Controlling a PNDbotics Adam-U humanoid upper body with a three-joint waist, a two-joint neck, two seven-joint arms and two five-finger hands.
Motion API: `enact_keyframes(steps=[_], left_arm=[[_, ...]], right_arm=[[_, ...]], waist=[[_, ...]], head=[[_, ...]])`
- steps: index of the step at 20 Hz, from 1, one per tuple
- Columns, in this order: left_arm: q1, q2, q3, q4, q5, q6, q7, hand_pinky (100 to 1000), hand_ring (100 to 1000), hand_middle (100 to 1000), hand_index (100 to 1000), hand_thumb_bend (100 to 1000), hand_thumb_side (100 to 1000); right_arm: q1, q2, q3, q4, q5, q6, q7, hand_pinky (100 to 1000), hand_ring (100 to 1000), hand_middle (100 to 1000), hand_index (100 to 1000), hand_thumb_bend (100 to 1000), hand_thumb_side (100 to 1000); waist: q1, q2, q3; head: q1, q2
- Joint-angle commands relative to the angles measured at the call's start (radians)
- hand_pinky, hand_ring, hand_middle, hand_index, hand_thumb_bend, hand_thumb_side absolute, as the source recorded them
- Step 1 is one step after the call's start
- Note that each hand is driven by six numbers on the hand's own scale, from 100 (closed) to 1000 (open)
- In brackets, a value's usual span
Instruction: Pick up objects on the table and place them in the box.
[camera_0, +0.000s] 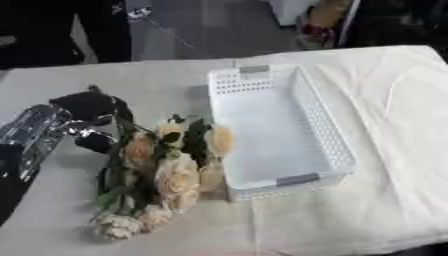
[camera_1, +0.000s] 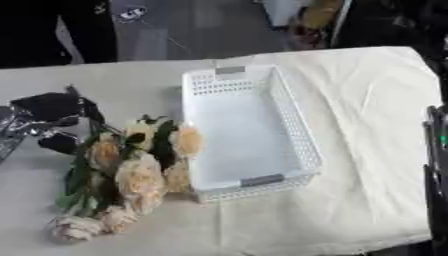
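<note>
One flower bunch (camera_0: 162, 172) beside left robot hand (camera_0: 87, 120), box (camera_0: 276, 127) nearby

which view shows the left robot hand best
The left eye view: the left robot hand shows with its silver forearm, dark fingers at the top of the flowers. The right eye view crops the forearm at the left edge, leaving only the hand itself.

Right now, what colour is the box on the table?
White, with grey strips on its end rims. The box shows best in the left eye view.
</note>
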Motion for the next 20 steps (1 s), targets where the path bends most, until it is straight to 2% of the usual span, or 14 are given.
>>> enact_keyframes(steps=[1, 7, 20], left_arm=[[-0.036, 0.042, 0.004, -0.053, 0.016, 0.007, -0.002, 696, 730, 716, 809, 422, 562], [-0.067, 0.031, -0.01, -0.073, 0.009, -0.002, -0.029, 698, 735, 713, 807, 448, 571], [-0.059, 0.005, -0.008, 0.036, -0.093, -0.049, -0.035, 701, 744, 702, 798, 494, 639]], right_arm=[[-0.012, -0.009, 0.0, -0.016, -0.001, -0.003, 0.003, 621, 789, 753, 877, 100, 662], [-0.019, -0.005, 0.005, -0.016, -0.005, -0.005, 0.007, 621, 788, 753, 877, 100, 662], [-0.056, 0.005, 0.013, -0.016, -0.02, -0.013, 0.018, 622, 789, 753, 877, 100, 663]], waist=[[0.001, -0.009, -0.001], [0.001, -0.006, -0.01], [-0.002, 0.025, -0.043]], head=[[0.001, -0.002], [0.005, -0.002], [0.001, -0.002]])
